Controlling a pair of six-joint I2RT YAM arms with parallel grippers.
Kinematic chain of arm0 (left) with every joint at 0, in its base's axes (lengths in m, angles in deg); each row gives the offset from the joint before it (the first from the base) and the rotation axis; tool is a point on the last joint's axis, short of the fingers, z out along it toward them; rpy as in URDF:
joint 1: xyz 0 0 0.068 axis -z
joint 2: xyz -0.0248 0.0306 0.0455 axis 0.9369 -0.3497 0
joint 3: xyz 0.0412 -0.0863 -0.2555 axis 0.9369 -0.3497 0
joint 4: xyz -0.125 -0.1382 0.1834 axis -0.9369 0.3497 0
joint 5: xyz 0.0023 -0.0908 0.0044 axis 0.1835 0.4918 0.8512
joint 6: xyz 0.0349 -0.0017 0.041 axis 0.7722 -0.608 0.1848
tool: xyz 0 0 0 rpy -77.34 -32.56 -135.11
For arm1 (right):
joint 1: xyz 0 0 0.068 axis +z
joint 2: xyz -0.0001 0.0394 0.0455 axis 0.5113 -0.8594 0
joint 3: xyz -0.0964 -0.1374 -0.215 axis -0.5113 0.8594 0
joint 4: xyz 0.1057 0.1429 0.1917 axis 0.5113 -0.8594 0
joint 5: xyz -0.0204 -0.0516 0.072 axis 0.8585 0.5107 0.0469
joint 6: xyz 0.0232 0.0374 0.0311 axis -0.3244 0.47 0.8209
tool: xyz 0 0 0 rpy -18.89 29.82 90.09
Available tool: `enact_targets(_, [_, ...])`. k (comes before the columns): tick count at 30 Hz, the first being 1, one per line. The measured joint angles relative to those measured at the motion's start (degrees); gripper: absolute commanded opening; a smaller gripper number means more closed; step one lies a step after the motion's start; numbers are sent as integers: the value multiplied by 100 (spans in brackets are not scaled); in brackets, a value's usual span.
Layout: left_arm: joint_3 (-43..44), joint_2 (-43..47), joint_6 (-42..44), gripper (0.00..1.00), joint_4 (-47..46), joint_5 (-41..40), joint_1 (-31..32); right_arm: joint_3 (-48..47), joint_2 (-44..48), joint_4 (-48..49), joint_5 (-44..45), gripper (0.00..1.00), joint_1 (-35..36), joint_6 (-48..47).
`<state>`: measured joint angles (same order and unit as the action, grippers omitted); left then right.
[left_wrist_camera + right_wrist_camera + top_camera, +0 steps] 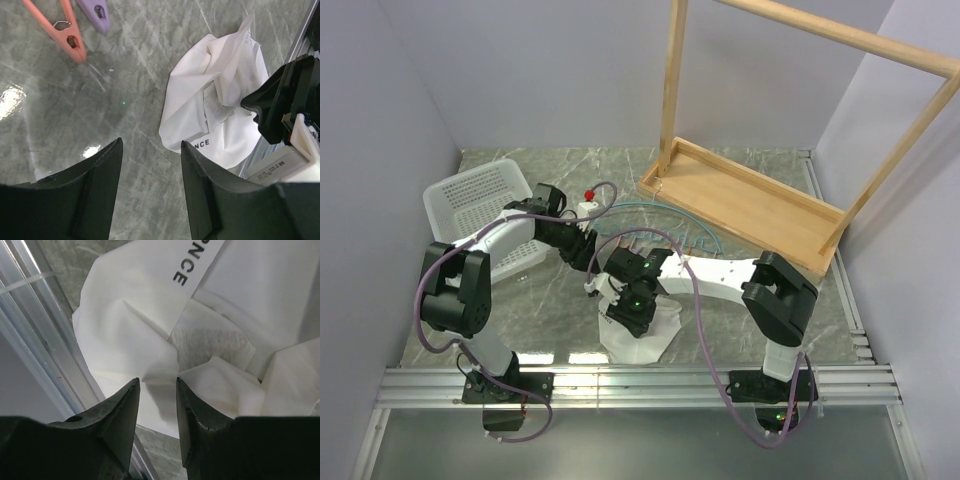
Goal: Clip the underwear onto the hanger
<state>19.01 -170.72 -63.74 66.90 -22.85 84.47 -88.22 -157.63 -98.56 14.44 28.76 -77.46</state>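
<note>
The white underwear (642, 340) lies crumpled on the marble table near the front rail. It also shows in the left wrist view (210, 105) and fills the right wrist view (150, 325). My right gripper (628, 318) is directly over it, jaws open (157, 382), with a raised fold of cloth between the tips. My left gripper (595, 280) is open and empty (151, 145) over bare table just left of the underwear. The teal hanger (660, 207) lies flat behind both grippers. An orange clip (70, 35) and a purple clip (97, 10) show in the left wrist view.
A white perforated basket (470, 200) sits at the back left beside the left arm. The wooden rack frame (750, 200) stands at the back right. An aluminium rail (640, 380) runs along the near edge, close to the underwear.
</note>
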Motion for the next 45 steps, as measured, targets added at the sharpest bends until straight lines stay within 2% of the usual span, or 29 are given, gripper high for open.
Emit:
enact_targets(13, [4, -20, 17, 56, 28, 17, -52, -144, -59, 50, 216, 45, -4, 59])
enact_targets(29, [76, -24, 20, 56, 57, 15, -63, -243, -345, -22, -74, 43, -28, -26])
enact_targets(40, [79, -55, 22, 56, 68, 17, -68, -251, -343, 7, 192, 44, -68, -24])
enact_targets(45, [79, -131, 24, 56, 70, 17, -79, -256, -343, -4, 157, 39, -68, -50])
